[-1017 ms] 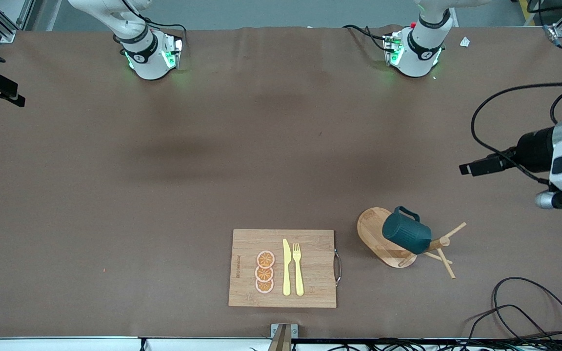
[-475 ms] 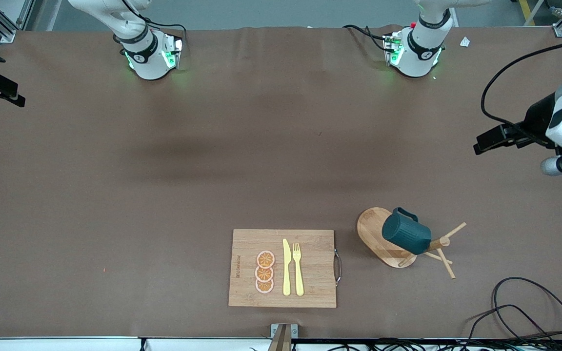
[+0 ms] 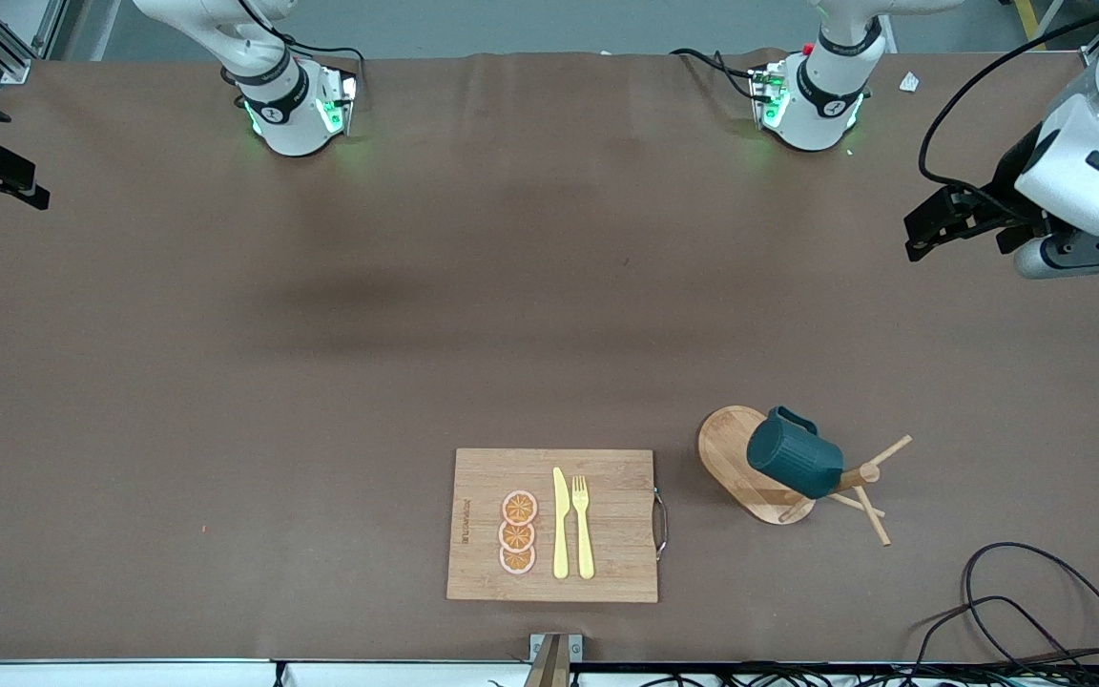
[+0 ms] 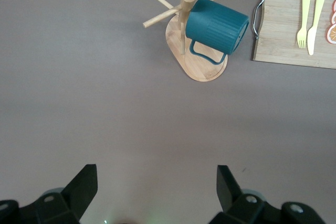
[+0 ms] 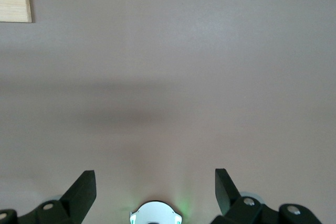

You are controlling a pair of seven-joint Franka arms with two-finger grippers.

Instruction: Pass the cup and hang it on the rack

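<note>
The dark teal cup [image 3: 795, 458] hangs tilted on the light wooden rack [image 3: 727, 447], beside the cutting board toward the left arm's end of the table. The left wrist view shows the cup [image 4: 216, 23] against the rack's post, above its oval base [image 4: 202, 69]. My left gripper [image 3: 933, 229] is raised over bare table at the left arm's end, well away from the rack, open and empty [image 4: 157, 174]. My right gripper [image 5: 155, 178] is open and empty, held high over its own arm's base [image 5: 155, 214]; it is at the far left edge of the front view.
A rectangular wooden cutting board [image 3: 607, 572] with a metal handle holds a yellow knife [image 3: 560, 525], a yellow fork [image 3: 583, 530] and three orange slices [image 3: 518, 532]. A black cable [image 3: 1036, 611] loops near the front edge at the left arm's end.
The left arm has drawn away from the rack toward its own base and risen. The cup stays hanging on the rack. The right arm has not moved.
</note>
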